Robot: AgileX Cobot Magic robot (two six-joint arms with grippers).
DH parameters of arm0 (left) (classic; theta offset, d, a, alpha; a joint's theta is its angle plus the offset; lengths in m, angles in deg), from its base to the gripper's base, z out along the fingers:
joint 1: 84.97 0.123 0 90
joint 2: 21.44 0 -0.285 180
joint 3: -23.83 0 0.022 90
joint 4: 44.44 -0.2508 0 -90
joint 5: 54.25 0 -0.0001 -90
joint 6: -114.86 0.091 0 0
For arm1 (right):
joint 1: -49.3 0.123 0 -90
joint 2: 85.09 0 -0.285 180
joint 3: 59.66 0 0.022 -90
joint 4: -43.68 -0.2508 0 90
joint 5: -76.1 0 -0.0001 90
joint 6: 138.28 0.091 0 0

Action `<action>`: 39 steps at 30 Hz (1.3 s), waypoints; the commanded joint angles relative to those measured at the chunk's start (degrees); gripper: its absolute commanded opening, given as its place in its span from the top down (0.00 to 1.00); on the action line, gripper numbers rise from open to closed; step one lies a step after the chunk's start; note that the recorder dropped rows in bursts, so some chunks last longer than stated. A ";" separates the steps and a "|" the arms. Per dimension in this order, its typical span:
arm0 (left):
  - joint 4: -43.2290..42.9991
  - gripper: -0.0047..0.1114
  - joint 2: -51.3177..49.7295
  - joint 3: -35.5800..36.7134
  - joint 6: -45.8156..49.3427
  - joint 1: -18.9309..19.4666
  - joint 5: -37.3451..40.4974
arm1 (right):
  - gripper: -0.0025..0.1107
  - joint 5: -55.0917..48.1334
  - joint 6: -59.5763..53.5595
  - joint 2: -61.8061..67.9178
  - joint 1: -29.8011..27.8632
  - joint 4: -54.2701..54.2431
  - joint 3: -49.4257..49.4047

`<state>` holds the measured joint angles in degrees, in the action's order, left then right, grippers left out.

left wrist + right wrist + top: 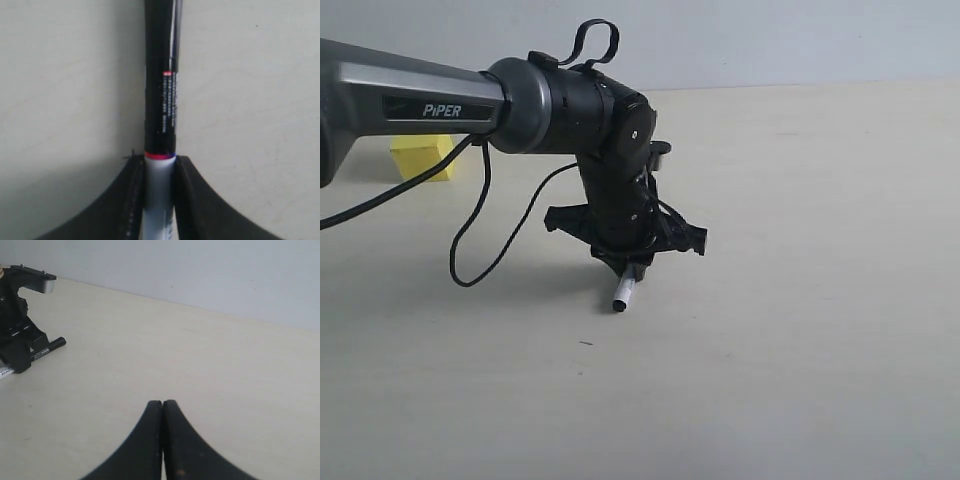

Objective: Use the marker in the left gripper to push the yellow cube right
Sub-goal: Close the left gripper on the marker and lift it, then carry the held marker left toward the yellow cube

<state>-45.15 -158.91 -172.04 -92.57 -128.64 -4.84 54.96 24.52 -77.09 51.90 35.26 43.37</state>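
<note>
the left gripper point(632, 268) points down at the pale counter point(800, 300), clenched on the marker point(621, 297). in the left wrist view its two black fingers point(132, 200) press against either side of the marker's point(160, 110) white barrel, just behind the red ring where the long black cap starts. the cap runs on past the fingertips over the counter. from the exterior view only the white end pokes out under the gripper, low to the counter; i cannot tell if it touches.

the yellow cube point(420, 157) sits on the counter far back on the left, partly hidden behind the dark grey arm point(410, 100) and well apart from the marker. loose black cables point(480, 230) droop from the arm.

the right gripper point(162, 405) is off to the side with its fingers pressed together, grasping nothing.
</note>
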 commanded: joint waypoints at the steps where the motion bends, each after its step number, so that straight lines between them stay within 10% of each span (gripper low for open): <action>1: -2.13 0.96 1.34 -0.19 10.02 -0.31 1.70 | 0.98 0.76 -0.10 -0.21 0.08 -0.17 -0.24; 18: -38.65 0.96 22.62 -0.19 11.98 2.23 20.24 | 0.98 0.76 -0.10 -0.21 0.08 -0.17 -0.24; 39: -47.26 0.96 28.40 -0.19 5.10 35.14 20.55 | 0.98 0.76 -0.10 -0.21 0.08 -0.17 -0.24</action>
<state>-92.37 -129.41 -172.04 -88.70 -96.15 15.68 54.96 24.52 -77.09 51.90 35.26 43.37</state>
